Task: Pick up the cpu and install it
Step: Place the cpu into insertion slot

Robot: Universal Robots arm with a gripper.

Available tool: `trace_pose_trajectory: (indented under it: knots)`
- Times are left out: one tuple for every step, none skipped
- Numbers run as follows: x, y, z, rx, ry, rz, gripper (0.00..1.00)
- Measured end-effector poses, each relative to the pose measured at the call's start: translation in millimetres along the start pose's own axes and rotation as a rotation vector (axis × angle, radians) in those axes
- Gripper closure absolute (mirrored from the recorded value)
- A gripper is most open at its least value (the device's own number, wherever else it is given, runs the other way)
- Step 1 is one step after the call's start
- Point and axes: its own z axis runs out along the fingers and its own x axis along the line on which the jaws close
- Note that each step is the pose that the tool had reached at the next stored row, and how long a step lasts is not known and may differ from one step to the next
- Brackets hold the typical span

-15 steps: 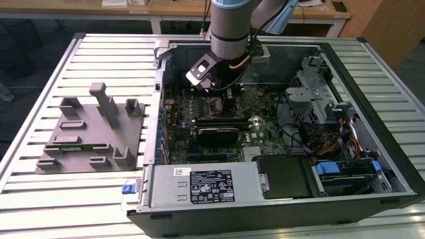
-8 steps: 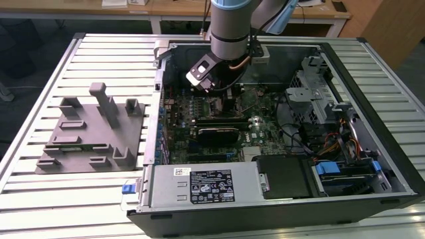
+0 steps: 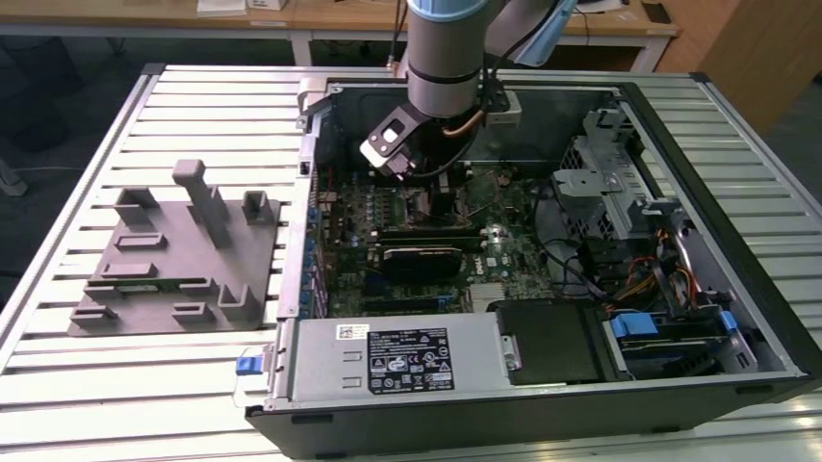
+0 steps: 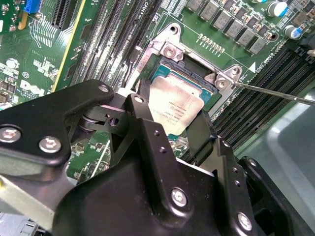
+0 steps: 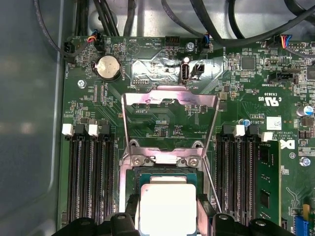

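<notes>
The cpu, a flat silvery square, sits between my gripper's two black fingers, which press on its opposite edges. In both wrist views it hangs just over the open motherboard socket, nearly level with the frame. In the first wrist view the cpu covers most of the socket, and the metal load plate is swung open beyond it. A thin retention lever sticks out to one side. The exterior view has my arm reaching down into the open computer case.
Black memory slots flank the socket, with a green memory stick in one. In the exterior view a grey fixture lies at the left, a power supply at the front, and a drive cage and cables at the right.
</notes>
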Motion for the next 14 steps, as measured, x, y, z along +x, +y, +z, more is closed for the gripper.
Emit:
trace_pose_trajectory:
  knots:
    - [0.0, 0.0, 0.0, 0.0, 0.0, 0.0, 0.46]
    - [0.1, 0.1, 0.1, 0.0, 0.0001, 0.0, 0.46]
    - [0.1, 0.1, 0.4, -0.0001, 0.0003, 0.0, 0.46]
    - [0.2, 0.2, 0.9, -0.0003, 0.0005, 0.0, 0.46]
    - [0.4, 0.2, 1.3, -0.0002, 0.0003, 0.0, 0.46]
    - [0.4, 0.2, 1.4, 0.0, 0.0001, 0.0, 0.46]
    - [0.4, 0.1, 1.5, 0.0, 0.0, 0.0, 0.46]
    - [0.3, 0.1, 1.6, 0.0001, -0.0001, 0.0, 0.46]
    - [0.4, 0.1, 2.0, -0.0002, 0.0003, 0.0, 0.46]
    - [0.4, 0.1, 2.3, -0.0001, 0.0003, 0.0, 0.46]
    - [0.4, 0.1, 2.4, 0.0, 0.0001, 0.0, 0.46]
    - [0.4, 0.0, 2.5, 0.0, 0.0, 0.0, 0.46]
    - [0.4, 0.0, 2.8, -0.0001, 0.0003, 0.0, 0.46]
    - [0.4, 0.0, 2.9, -0.0001, 0.0002, 0.0, 0.46]
